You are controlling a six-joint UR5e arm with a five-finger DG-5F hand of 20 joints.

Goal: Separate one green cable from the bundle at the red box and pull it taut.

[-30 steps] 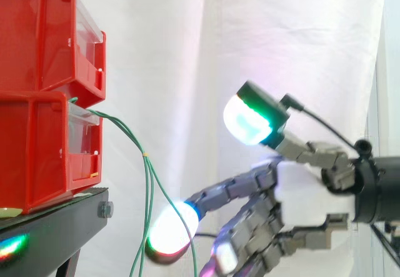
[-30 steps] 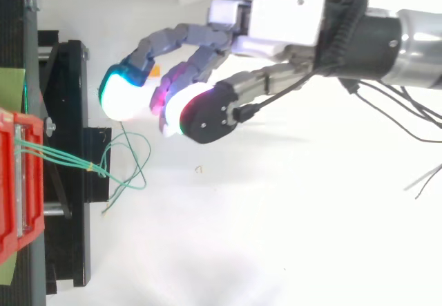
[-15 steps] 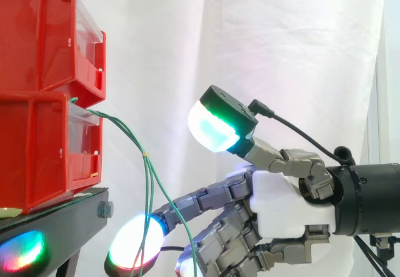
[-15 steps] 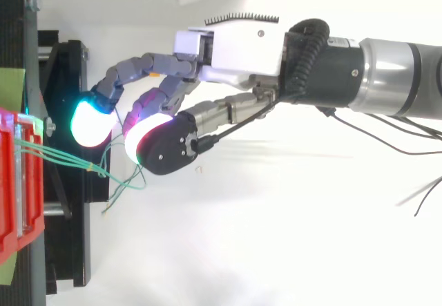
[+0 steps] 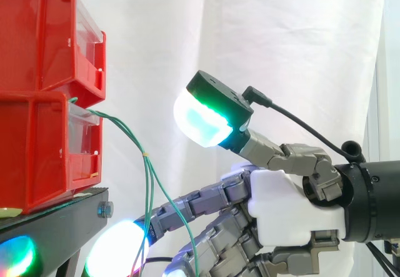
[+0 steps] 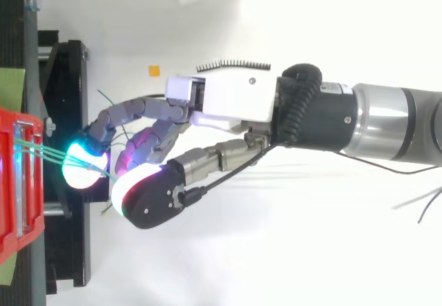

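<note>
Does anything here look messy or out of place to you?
Only the green cables: they trail out of the lower red bin and droop slack past the edge of the black stand. The hand reaches in among them, open. Nothing looks broken or spilled.

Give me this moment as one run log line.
phase: approach | robot hand: open, fingers among the green cables | cables: hanging slack from red box | grasp: no cable pinched yet
</note>
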